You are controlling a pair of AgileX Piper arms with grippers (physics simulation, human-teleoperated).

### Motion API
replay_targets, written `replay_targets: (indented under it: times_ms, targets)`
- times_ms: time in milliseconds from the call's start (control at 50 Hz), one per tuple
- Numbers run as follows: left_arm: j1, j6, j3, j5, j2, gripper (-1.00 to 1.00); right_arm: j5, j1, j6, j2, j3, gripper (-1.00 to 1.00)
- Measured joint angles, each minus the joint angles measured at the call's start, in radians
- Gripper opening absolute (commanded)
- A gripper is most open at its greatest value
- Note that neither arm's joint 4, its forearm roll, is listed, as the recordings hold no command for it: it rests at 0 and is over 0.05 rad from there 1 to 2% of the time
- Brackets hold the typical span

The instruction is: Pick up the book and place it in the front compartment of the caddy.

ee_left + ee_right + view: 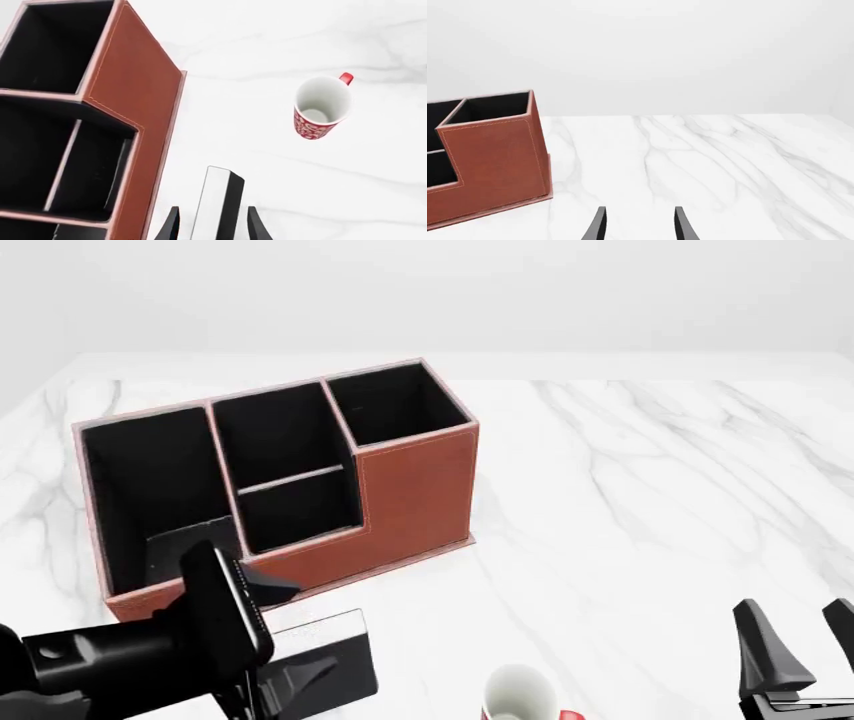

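**Book standing beside the caddy**

The book (215, 202) stands on edge between the open fingers of the left gripper (212, 227), resting on the table. The caddy (407, 485) is seen just beside and ahead of it. The right gripper (638, 225) is held open, gripping nothing.

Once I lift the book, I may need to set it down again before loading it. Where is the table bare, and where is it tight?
Bare marble runs right of the caddy out to the right gripper, and behind the caddy too. It is tight near the front edge: the left gripper with the book sits close before the caddy, the mug just beside it.
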Motion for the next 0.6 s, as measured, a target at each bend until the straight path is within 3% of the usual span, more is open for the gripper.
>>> replay_targets:
  times_ms: [600]
  targets:
    - [0.018,0.0,0.069,-0.074,0.023,1.0,0.0,0.0,0.0,0.0,0.0,1.0]
